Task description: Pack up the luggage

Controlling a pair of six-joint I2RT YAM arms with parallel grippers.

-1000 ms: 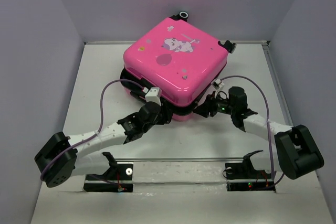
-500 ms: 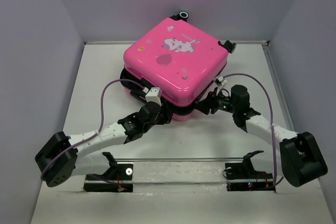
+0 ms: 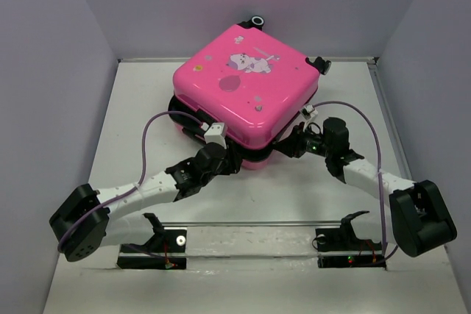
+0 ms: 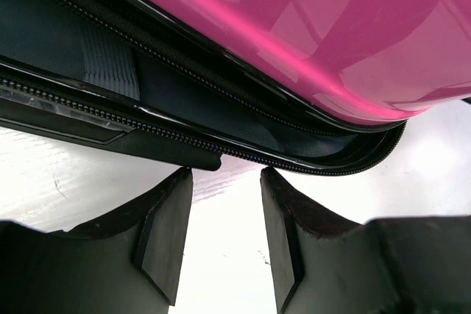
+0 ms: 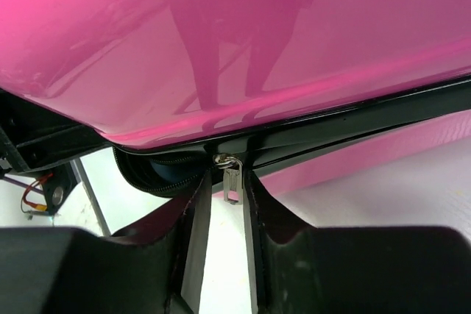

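Nearest you, the left gripper (image 4: 226, 182) sits low over the white table (image 3: 257, 200) with its fingers spread and only bare table between them. Their tips come just under the black zipper track (image 4: 184, 141) at the near corner of the luggage (image 3: 246, 90); one tip looks to be touching the lower rim.

The right gripper (image 5: 225, 193) is at the suitcase's right-hand near edge. Its fingers are drawn close about the metal zipper pull (image 5: 232, 179), which hangs down between them. A sliver of table shows beside the pull, so you cannot tell whether it is pinched or only bracketed.

Past both claws, the hot-pink suitcase lies flat in the middle-to-far part of the table, turned corner-on to the arms. Its lid is down but sits slightly skewed over the lower shell, with dark lining showing in the gap. The cartoon animal print (image 3: 250, 62) faces up, and two black wheels (image 3: 257, 20) sit at the far edge.
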